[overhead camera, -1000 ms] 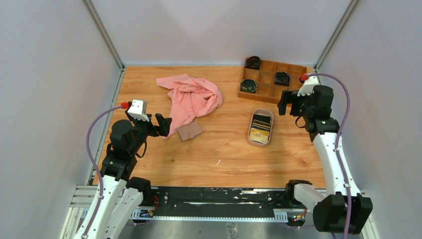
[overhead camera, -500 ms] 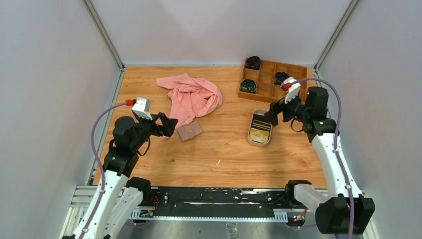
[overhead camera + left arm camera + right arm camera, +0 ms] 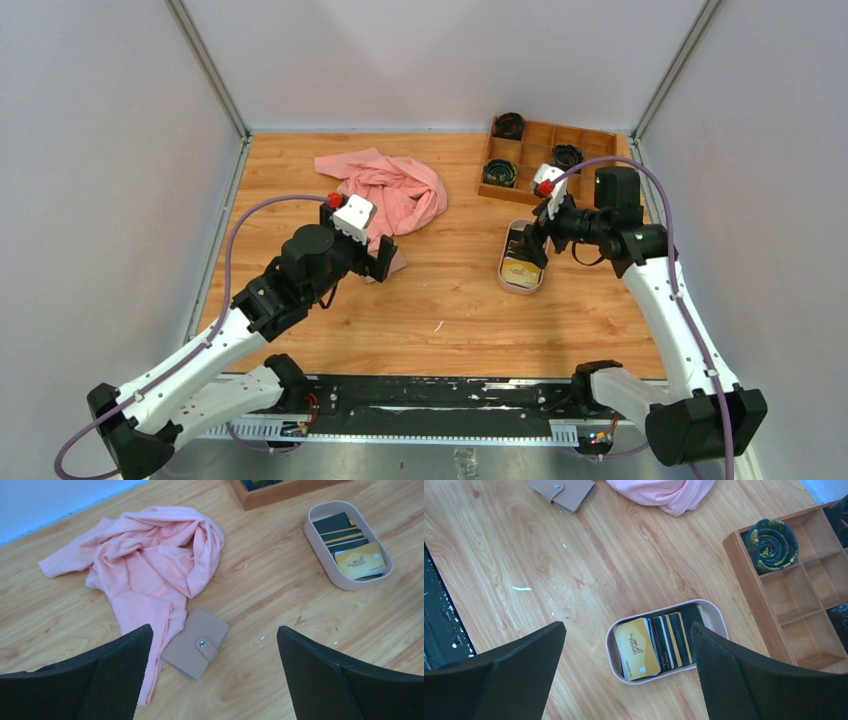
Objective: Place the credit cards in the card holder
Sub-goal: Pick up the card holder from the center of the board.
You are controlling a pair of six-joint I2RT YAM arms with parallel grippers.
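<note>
The card holder [image 3: 186, 651] is a tan folded wallet with a pale snap stud, lying shut on the table against the pink cloth's edge. My left gripper [image 3: 214, 630] is open and empty, hovering above it; in the top view [image 3: 385, 258] it hides most of the wallet. The credit cards lie stacked in the oval pinkish tray [image 3: 610, 652]: a yellow-gold one [image 3: 639, 650] on top, black striped ones [image 3: 674, 640] beside it. My right gripper [image 3: 628, 625] is open and empty above the tray, also seen from the top view [image 3: 527, 245].
A crumpled pink cloth [image 3: 385, 195] lies behind the wallet. A wooden compartment box [image 3: 545, 160] with dark rolled items [image 3: 776, 545] stands at the back right, just behind the tray [image 3: 522, 285]. Grey walls enclose the table.
My left arm swung right from the table's left side to above the wallet. My right gripper moved left and down from beside the box to above the tray.
</note>
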